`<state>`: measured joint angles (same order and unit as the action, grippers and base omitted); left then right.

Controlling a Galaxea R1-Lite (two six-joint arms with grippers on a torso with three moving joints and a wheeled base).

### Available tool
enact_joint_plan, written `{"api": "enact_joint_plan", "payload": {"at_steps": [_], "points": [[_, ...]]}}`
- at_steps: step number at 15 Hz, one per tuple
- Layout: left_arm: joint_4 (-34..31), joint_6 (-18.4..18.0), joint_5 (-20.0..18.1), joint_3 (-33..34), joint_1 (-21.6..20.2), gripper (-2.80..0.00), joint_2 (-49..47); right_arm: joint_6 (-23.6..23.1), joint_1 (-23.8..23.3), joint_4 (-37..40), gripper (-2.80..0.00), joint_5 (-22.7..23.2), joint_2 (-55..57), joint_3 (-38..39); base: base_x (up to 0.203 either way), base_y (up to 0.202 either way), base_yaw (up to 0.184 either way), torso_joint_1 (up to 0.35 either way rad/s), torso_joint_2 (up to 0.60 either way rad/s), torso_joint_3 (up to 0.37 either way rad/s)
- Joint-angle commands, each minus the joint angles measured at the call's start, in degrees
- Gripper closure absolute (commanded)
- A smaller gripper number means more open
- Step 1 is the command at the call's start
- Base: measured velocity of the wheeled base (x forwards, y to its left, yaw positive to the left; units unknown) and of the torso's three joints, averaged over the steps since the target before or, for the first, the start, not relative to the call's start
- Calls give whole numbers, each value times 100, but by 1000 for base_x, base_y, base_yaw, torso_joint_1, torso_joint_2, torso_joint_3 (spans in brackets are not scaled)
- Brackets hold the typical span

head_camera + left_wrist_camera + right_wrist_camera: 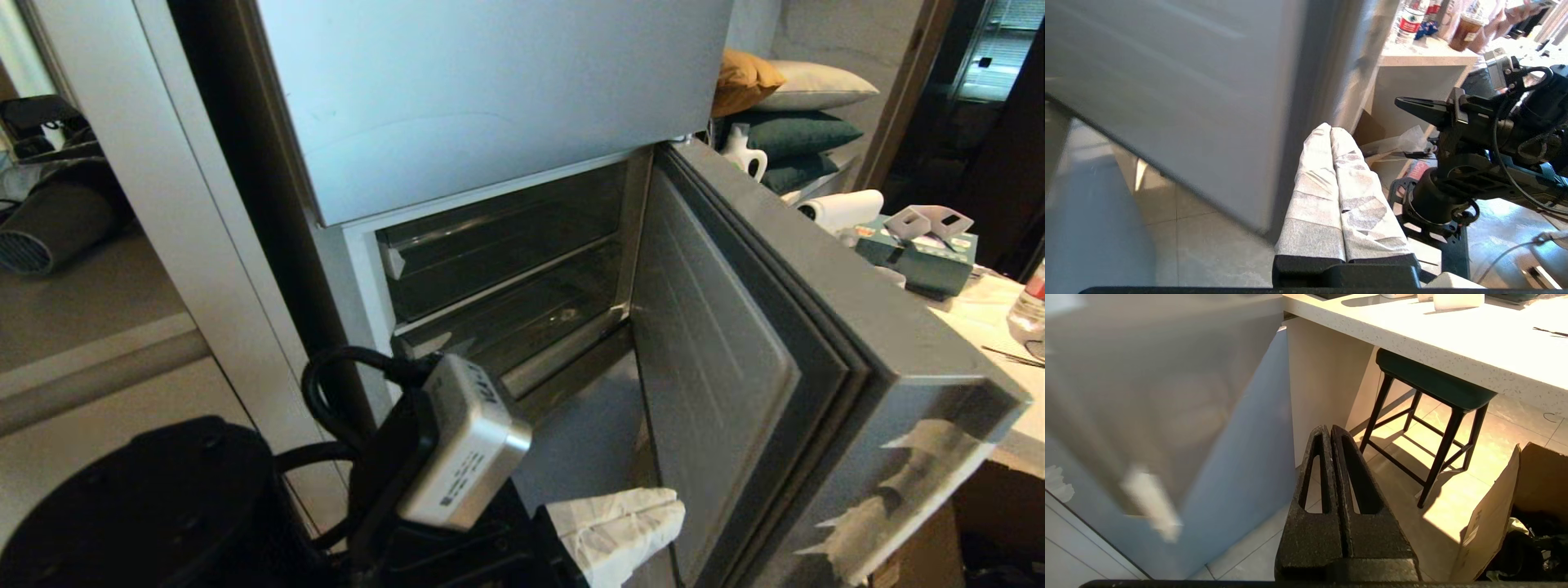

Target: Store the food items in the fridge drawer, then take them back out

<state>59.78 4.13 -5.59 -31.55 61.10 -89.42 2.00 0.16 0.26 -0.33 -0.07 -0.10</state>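
The fridge door (735,367) stands open to the right, exposing the compartment with the drawer (522,327), a clear bin that appears empty and pushed in under a glass shelf (498,282). Neither food item shows in any view, so their location cannot be stated. The left gripper (645,510) sits low in front of the compartment, just beside the door's inner face; its 2 white-wrapped fingers (1314,196) are pressed together and hold nothing. The right gripper (1331,435) is out of the head view, parked low over the floor, its 2 black fingers pressed together and empty. Judged step: opening the door wider, with the door only partly open and the drawer not yet drawn out. The next move likely calls for pushing the door's inner face further open to the right with the left gripper. The floor (1208,245) is pale tile. To the right stands a light stone counter (1433,347) with a dark stool (1433,392) beneath it, carrying a teal box (922,253), a paper roll (841,208) and a bottle (1030,306). Cushions (800,98) are stacked behind the door, and a cardboard box (1515,514) stands on the floor.
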Motion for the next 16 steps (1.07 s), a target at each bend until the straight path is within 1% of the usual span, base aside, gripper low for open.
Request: {"api": "enact_joint_plan", "payload": {"at_steps": [1, 4, 5, 6, 7, 9, 11, 12, 14, 15, 16], "points": [[33, 1, 3, 155, -26, 0, 379, 2, 2, 1, 0, -2, 7, 1, 0, 0, 0, 0, 0, 0], [33, 57, 129, 466, -121, 0, 1228, 2, 2, 1, 0, -2, 7, 1, 0, 0, 0, 0, 0, 0], [22, 100, 236, 540, -246, 0, 1555, 2, 2, 1, 0, -2, 7, 1, 0, 0, 0, 0, 0, 0], [9, 123, 380, 611, -472, 0, 1899, 2, 2, 1, 0, -2, 7, 1, 0, 0, 0, 0, 0, 0], [-18, 131, 545, 667, -857, 0, 2217, 2, 2, 1, 0, -2, 7, 1, 0, 0, 0, 0, 0, 0], [-140, 87, 877, 780, -1903, 0, 2661, 2, 2, 1, 0, -2, 7, 1, 0, 0, 0, 0, 0, 0], [-363, -49, 1130, 1042, -3153, 0, 3234, 2, 2, 1, 0, -2, 7, 1, 0, 0, 0, 0, 0, 0], [-500, -131, 1197, 1280, -3665, 0, 3678, 2, 2, 1, 0, -2, 7, 1, 0, 0, 0, 0, 0, 0], [-993, -224, 1271, 1925, -4424, 0, 4653, 2, 2, 1, 0, -2, 7, 1, 0, 0, 0, 0, 0, 0], [-1395, -250, 1293, 2313, -4664, 0, 5198, 2, 2, 1, 0, -2, 7, 1, 0, 0, 0, 0, 0, 0], [-1835, -260, 1310, 2581, -4788, 0, 5718, 2, 2, 1, 0, -2, 7, 1, 0, 0, 0, 0, 0, 0]]}}
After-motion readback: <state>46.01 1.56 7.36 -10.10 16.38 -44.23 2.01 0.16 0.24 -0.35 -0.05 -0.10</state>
